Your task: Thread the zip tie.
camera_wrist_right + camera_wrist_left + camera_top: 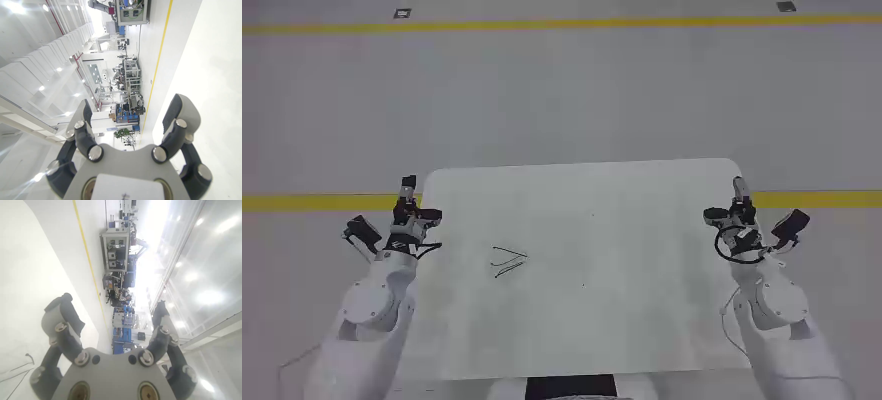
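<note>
both arms are white, with rounded joint housings: the left arm at the lower left of the top view, the right arm at the lower right, a black cable looped by its wrist. each gripper (left gripper, right gripper) has a grey plate, black links, silver screws and grey-backed fingers with ribbed black pads.

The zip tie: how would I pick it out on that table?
Start at the white table. On its side nearer the left tool lies the zip tie, thin strands crossing. Beside the bulky tool and the pale top, it is wire-thin, dark and flat.
</note>
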Robot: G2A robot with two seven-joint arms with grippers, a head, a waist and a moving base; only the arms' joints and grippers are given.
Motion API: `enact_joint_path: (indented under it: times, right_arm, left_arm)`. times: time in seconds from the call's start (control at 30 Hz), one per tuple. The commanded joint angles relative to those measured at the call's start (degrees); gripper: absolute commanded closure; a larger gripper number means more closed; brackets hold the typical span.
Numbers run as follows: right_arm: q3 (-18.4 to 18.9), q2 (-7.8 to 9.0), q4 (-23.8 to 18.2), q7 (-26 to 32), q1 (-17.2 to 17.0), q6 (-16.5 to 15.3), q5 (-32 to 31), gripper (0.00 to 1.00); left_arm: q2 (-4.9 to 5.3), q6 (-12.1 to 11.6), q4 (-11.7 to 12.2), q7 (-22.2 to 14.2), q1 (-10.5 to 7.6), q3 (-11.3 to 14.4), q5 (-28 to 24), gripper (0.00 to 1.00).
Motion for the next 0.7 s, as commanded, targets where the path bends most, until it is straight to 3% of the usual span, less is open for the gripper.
enact_joint_path:
  times: [0.0, 0.03, 0.07, 0.1, 0.13, 0.17, 0.2, 0.4, 0.57, 0.6, 0.67]
  right_arm:
    - [0.0, 0.0, 0.0, 0.0, 0.0, 0.0, 0.0, 0.22]
    - [0.0, 0.0, 0.0, 0.0, 0.0, 0.0, 0.0, 0.0]
    - [0.0, 0.0, 0.0, 0.0, 0.0, 0.0, 0.0, 0.22]
    - [0.0, 0.0, 0.0, 0.0, 0.0, 0.0, 0.0, 0.22]
    - [0.0, 0.0, 0.0, 0.0, 0.0, 0.0, 0.0, 0.22]
    - [0.0, 0.0, 0.0, 0.0, 0.0, 0.0, 0.0, 0.0]
    - [-0.04, 0.06, -0.26, 0.26, 0.05, -0.2, -1.34, 0.0]
    - [-2.5, 0.55, -2.63, 4.51, -1.11, -4.35, -19.37, 0.0]
    - [-6.91, 0.55, -2.21, 3.67, -1.44, -6.45, -35.01, 0.0]
    - [-7.91, 0.55, -1.74, 3.44, -1.51, -8.26, -38.21, 0.0]
    - [-8.0, 0.54, -1.55, 3.1, -1.52, -8.6, -38.71, 0.0]
  left_arm:
    - [0.0, 0.0, 0.0, 0.0, 0.0, 0.0, 0.0, 0.22]
    - [0.0, 0.0, 0.0, 0.0, 0.0, 0.0, 0.0, 0.0]
    - [0.0, 0.0, 0.0, 0.0, 0.0, 0.0, 0.0, 0.0]
    - [0.0, 0.0, 0.0, 0.0, 0.0, 0.0, 0.0, 0.0]
    - [0.0, 0.0, 0.0, 0.0, 0.0, 0.0, 0.0, 0.22]
    - [0.0, 0.0, 0.0, 0.0, 0.0, 0.0, 0.0, 0.22]
    - [0.0, 0.0, 0.0, 0.0, 0.0, 0.0, 0.0, 0.0]
    - [0.0, 0.0, 0.0, 0.0, 0.0, 0.0, 0.0, 0.0]
    - [0.0, 0.0, 0.0, 0.0, 0.0, 0.0, 0.0, 0.0]
    - [0.0, 0.0, 0.0, 0.0, 0.0, 0.0, 0.0, 0.0]
    - [0.0, 0.0, 0.0, 0.0, 0.0, 0.0, 0.0, 0.0]
